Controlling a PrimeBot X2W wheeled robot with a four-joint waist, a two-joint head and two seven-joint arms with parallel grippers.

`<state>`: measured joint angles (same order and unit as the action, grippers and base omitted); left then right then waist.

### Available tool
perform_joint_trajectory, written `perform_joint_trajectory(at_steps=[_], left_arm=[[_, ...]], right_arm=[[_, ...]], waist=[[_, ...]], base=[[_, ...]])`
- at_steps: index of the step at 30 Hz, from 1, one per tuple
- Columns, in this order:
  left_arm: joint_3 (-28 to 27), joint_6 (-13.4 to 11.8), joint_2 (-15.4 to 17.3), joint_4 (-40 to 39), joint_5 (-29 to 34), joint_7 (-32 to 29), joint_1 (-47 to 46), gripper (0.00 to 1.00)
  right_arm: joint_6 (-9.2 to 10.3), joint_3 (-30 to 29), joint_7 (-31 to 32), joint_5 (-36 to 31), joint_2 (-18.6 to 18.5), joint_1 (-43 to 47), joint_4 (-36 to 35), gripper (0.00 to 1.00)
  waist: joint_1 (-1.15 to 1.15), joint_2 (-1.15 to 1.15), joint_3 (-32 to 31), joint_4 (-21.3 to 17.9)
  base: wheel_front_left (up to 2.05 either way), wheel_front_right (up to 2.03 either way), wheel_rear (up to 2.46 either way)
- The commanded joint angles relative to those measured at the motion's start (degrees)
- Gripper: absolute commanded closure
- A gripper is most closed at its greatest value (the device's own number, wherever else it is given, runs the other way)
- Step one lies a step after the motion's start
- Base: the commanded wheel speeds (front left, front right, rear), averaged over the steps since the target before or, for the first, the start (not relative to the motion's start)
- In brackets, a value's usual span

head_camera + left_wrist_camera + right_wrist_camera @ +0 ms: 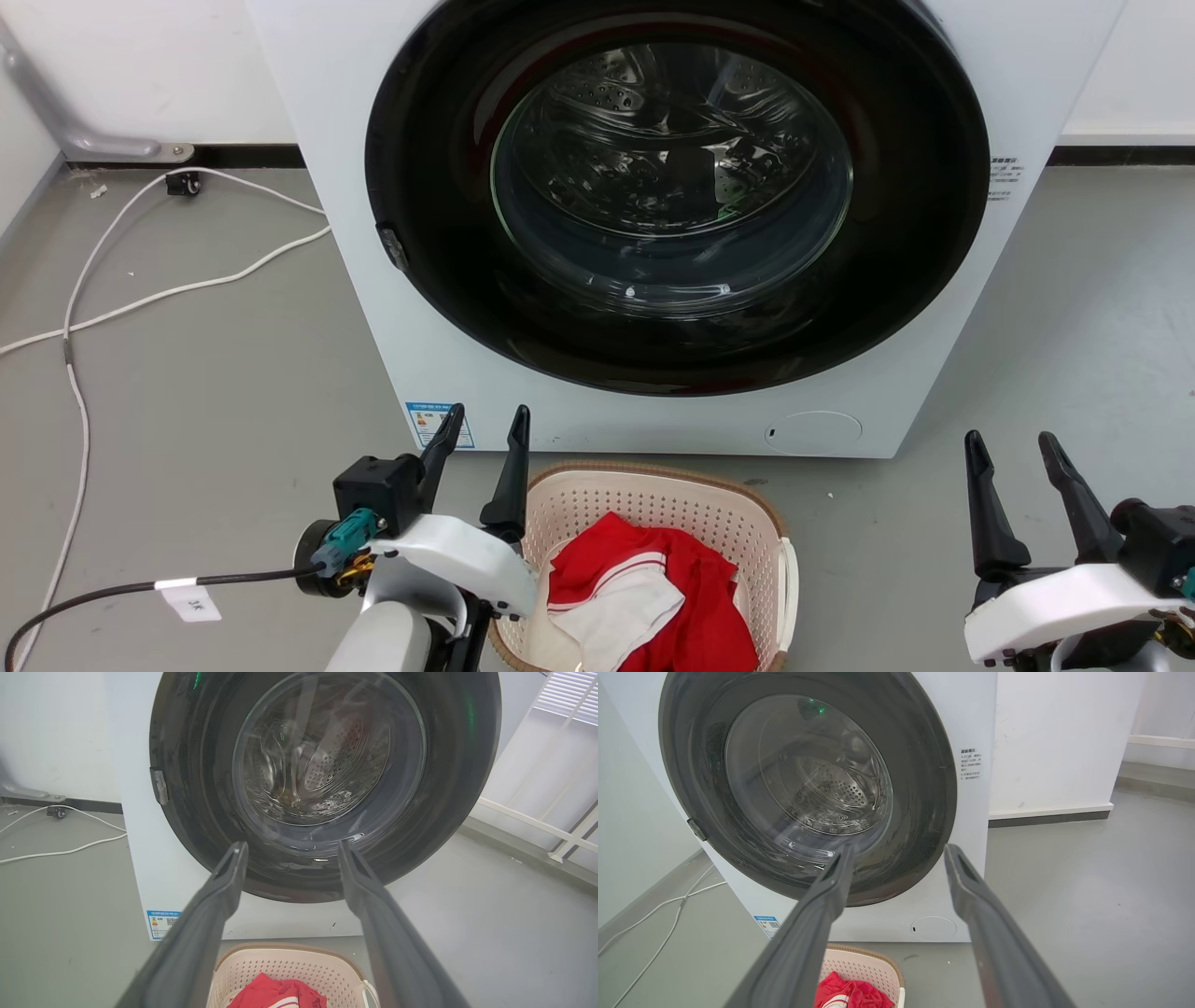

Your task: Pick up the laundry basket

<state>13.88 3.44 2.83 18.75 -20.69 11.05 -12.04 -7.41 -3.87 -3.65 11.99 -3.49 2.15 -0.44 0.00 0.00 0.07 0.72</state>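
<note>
The laundry basket (653, 495) is cream plastic with perforated walls and a brown woven-look rim. It stands on the grey floor just in front of the washing machine, holding red and white cloth (653, 588). My left gripper (487, 425) is open above the basket's left rim, fingers pointing at the machine, holding nothing. My right gripper (1013, 448) is open well to the right of the basket, over bare floor. The left wrist view has the basket (285, 966) low between its fingers (219, 891). In the right wrist view the basket (864, 966) sits at the bottom.
A white washing machine (355, 233) with a large dark round door (672, 187), shut, stands right behind the basket. White cables (140, 299) trail over the floor on the left. A black cable with a tag (177, 588) runs to my left arm. Grey floor lies open on the right.
</note>
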Motion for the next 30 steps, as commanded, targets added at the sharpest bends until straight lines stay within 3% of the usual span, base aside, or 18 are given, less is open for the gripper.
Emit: perform_joint_trajectory(at_steps=[1,30], left_arm=[[0.4,-0.1,0.1,0.0,1.5,0.6,-1.3,0.00],[3.0,-0.9,0.1,2.8,8.6,3.7,-2.6,0.00]], right_arm=[[-0.10,0.1,0.0,-1.8,0.2,0.3,-1.3,0.00],[-0.07,-2.8,-2.0,-9.5,0.6,2.2,-4.1,0.00]], waist=[[0.00,0.00,0.0,0.0],[0.00,0.00,-0.1,0.5]], base=[[0.00,0.00,0.00],[0.00,0.00,0.00]])
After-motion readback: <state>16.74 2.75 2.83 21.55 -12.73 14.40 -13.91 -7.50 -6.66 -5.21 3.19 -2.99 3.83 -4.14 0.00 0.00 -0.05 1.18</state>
